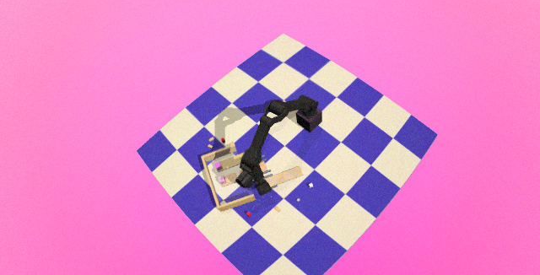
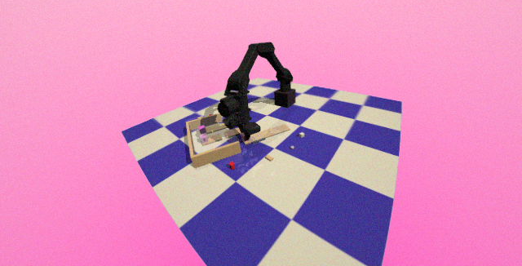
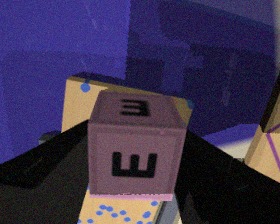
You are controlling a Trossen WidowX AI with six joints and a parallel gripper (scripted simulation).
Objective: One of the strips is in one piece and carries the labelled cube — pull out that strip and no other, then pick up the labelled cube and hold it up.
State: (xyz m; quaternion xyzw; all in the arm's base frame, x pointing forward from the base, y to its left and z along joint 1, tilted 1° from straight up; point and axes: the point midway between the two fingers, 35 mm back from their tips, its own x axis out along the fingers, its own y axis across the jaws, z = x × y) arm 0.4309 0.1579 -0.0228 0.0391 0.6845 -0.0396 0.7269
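Note:
My gripper (image 1: 255, 183) (image 2: 243, 130) (image 3: 132, 132) is shut on the labelled cube, with a finger against each side. The cube (image 3: 133, 172) is pink and shows a black E on two faces in the wrist view; the arm hides it in the top and exterior views. It is over the end of the blue-dotted strip (image 1: 288, 175) (image 2: 271, 133) (image 3: 76, 102). Whether it touches the strip cannot be told. That strip reaches out toward the right. A strip with purple zigzags (image 3: 270, 160) lies to the right in the wrist view.
A wooden frame (image 1: 211, 182) (image 2: 216, 154) stands around the strips' far ends, with a magenta cube (image 1: 218, 165) (image 2: 202, 129) and a pink cube (image 1: 221, 179) (image 2: 204, 139) inside. Outside lie red cubes (image 1: 248, 213) (image 2: 232, 166), a white cube (image 1: 310, 185) (image 2: 302, 135) and a wood scrap (image 1: 277, 209) (image 2: 269, 157).

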